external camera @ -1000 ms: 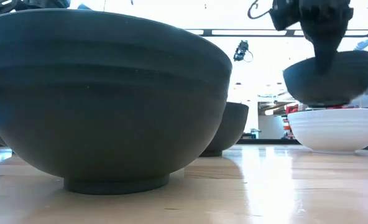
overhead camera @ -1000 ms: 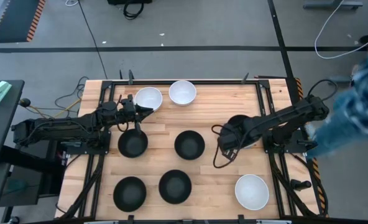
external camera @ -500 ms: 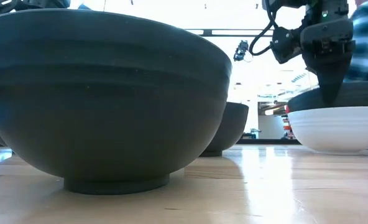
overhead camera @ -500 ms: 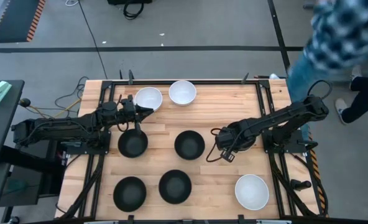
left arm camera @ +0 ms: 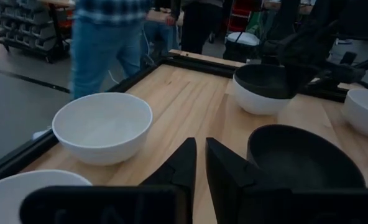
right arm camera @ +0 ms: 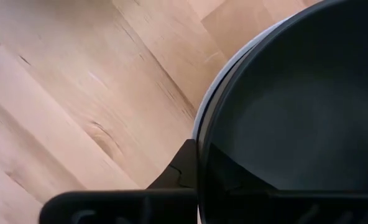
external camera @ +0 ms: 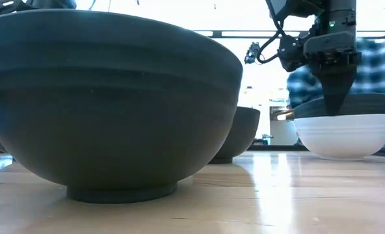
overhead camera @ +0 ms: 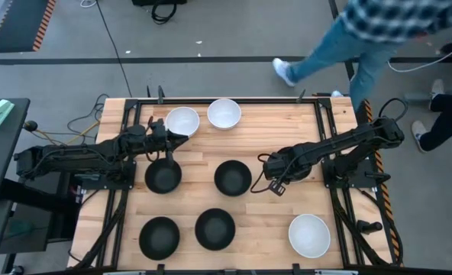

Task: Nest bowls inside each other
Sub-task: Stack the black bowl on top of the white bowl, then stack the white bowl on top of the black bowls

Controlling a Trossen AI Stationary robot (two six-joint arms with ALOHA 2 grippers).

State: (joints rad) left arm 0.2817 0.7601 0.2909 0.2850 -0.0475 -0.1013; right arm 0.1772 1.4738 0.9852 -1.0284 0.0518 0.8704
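Black bowl (external camera: pixel 345 105) sat nested in white bowl (external camera: pixel 345 135) at table's (overhead camera: pixel 272 137) right side, rim clamped in closed right pincer (external camera: pixel 334 104) directly above; nearer that arm; left pincer (left arm camera: pixel 199 163) nearly shut, empty, beside far-left bowls.

Bare worktop (overhead camera: pixel 272 130) lies open along the far right, and between the near black bowls (overhead camera: pixel 214 229) and the near-right white bowl (overhead camera: pixel 309 234). Two white bowls (overhead camera: pixel 182 121) crowd the far left edge. The centre black bowl (overhead camera: pixel 232 177) and the left black bowl (overhead camera: pixel 163 176) leave a passable lane between them.
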